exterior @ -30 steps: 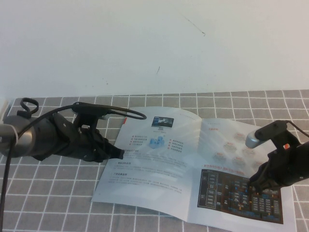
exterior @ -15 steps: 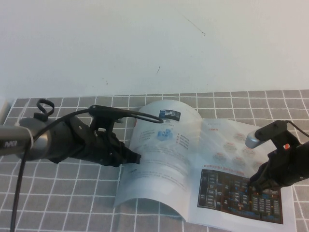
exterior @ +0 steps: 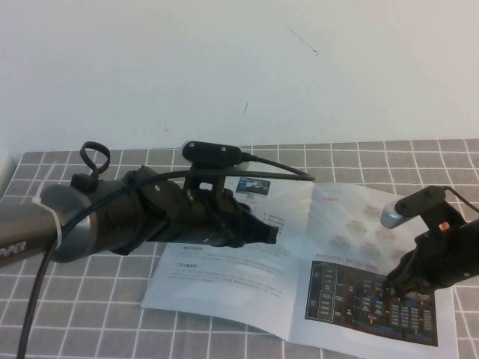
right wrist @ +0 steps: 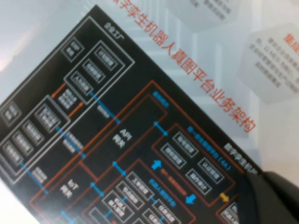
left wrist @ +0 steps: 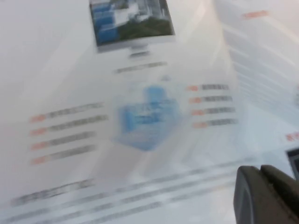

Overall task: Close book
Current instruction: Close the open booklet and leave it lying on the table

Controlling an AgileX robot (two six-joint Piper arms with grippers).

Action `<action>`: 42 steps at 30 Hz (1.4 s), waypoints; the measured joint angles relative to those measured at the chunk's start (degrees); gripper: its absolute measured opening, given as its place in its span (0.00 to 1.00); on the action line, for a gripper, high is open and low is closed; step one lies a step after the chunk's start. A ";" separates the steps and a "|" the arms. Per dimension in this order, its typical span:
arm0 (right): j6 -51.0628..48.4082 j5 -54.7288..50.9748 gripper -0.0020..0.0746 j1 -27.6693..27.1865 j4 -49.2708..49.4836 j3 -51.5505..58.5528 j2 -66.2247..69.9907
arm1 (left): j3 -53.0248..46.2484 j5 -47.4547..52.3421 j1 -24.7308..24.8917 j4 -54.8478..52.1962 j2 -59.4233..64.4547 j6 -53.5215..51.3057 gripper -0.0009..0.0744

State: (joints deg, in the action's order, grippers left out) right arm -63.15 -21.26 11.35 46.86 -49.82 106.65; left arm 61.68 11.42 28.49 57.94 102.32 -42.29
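Book [exterior: 217,288] open; left end effector [exterior: 271,235] closed, empty, above its left page; right end effector [exterior: 389,286] closed, resting on right page

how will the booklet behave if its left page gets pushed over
The booklet looks thin, so its left page likely bows, not hinges. Its sheen suggests the left gripper, above that page, may slip. The right gripper, on the dark diagram, probably pins it.

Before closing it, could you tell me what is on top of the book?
The left pincer is over the left page of the book, the right pincer on its dark diagram. The left arm hides part of that page.
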 joint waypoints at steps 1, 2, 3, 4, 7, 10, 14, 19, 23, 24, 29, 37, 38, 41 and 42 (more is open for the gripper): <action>0.00 0.00 0.02 0.00 0.00 0.00 0.00 | 0.00 0.23 0.24 0.33 -0.12 -1.10 0.01; 0.00 0.00 0.02 0.00 0.00 0.00 0.00 | 0.00 0.27 0.24 0.46 -0.12 -1.85 0.01; 0.00 0.00 0.02 0.00 0.00 0.00 0.00 | 0.00 0.38 0.24 0.46 -0.24 -2.26 0.01; 0.00 0.00 0.02 0.00 0.00 0.00 0.00 | 0.00 0.38 -0.33 0.46 -0.25 -2.76 0.01; 0.00 0.00 0.02 0.00 0.10 0.00 0.00 | 0.00 -0.33 -3.00 -0.15 -0.60 -3.54 0.01; 0.00 0.00 0.02 0.00 0.10 0.00 0.00 | 0.00 -1.03 -7.37 -2.58 -0.73 -3.25 0.01; 0.00 -0.10 0.02 0.00 0.10 0.00 0.00 | 0.00 0.49 -13.80 -3.21 0.36 -1.54 0.01; 0.00 -0.10 0.02 0.00 0.10 0.00 0.00 | 0.00 1.50 -16.95 -3.45 3.57 -1.07 0.01; 0.36 -0.35 0.02 0.00 0.10 0.00 0.00 | 0.00 1.10 -16.85 -3.45 6.45 -0.78 0.01; 0.36 -0.35 0.02 0.00 0.10 0.00 0.00 | 0.00 0.86 -16.85 -3.45 7.17 -0.78 0.01; 0.39 -0.35 0.02 0.00 0.23 0.00 0.00 | 0.00 0.85 -16.85 -3.21 9.34 -0.69 0.01; 0.39 -0.41 0.02 0.00 0.51 0.00 0.00 | 0.45 6.38 -16.96 5.77 10.04 -3.65 0.01; 0.39 -0.41 0.02 0.00 0.51 0.00 0.11 | 0.45 7.75 -16.96 7.67 10.17 -4.93 0.01; 0.39 -0.41 0.02 0.00 0.51 0.00 0.23 | 0.23 13.33 -16.96 15.27 10.80 -10.52 0.01; 0.39 -0.41 0.02 0.00 0.61 0.00 0.49 | 0.11 15.23 -16.96 17.83 10.92 -12.50 0.01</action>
State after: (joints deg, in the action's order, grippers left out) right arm -62.76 -21.68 11.35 47.47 -49.82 107.13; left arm 61.79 26.65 11.53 75.77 113.24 -54.79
